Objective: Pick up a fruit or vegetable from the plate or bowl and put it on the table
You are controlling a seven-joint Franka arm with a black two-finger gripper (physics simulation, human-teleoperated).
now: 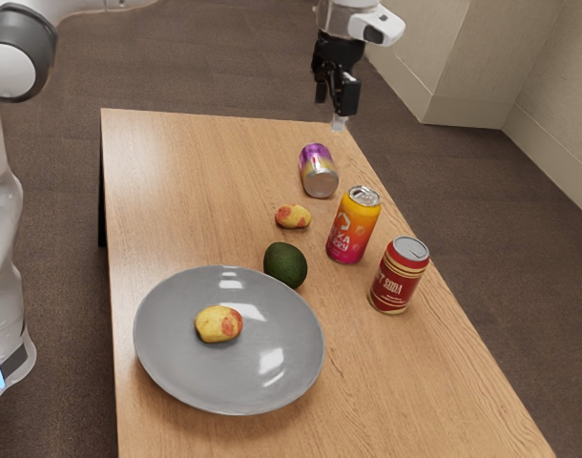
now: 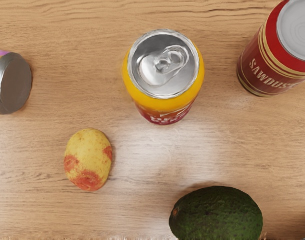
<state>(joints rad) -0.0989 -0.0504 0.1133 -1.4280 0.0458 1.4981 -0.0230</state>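
My gripper hangs high over the table's far end in the exterior view, open, its fingers apart with nothing between them. A yellow, red-blotched fruit or vegetable lies on the grey plate. Another of the same look rests on the table, and the wrist view has this yellow-red piece beside the yellow can. A dark green avocado is at the plate's rim, on the side toward the cans; in the wrist view the avocado is partly cut off.
On the wooden table an orange-yellow can and a red soda can stand upright beyond the avocado. A purple can lies on its side nearer the far edge. The wrist view has the yellow can too.
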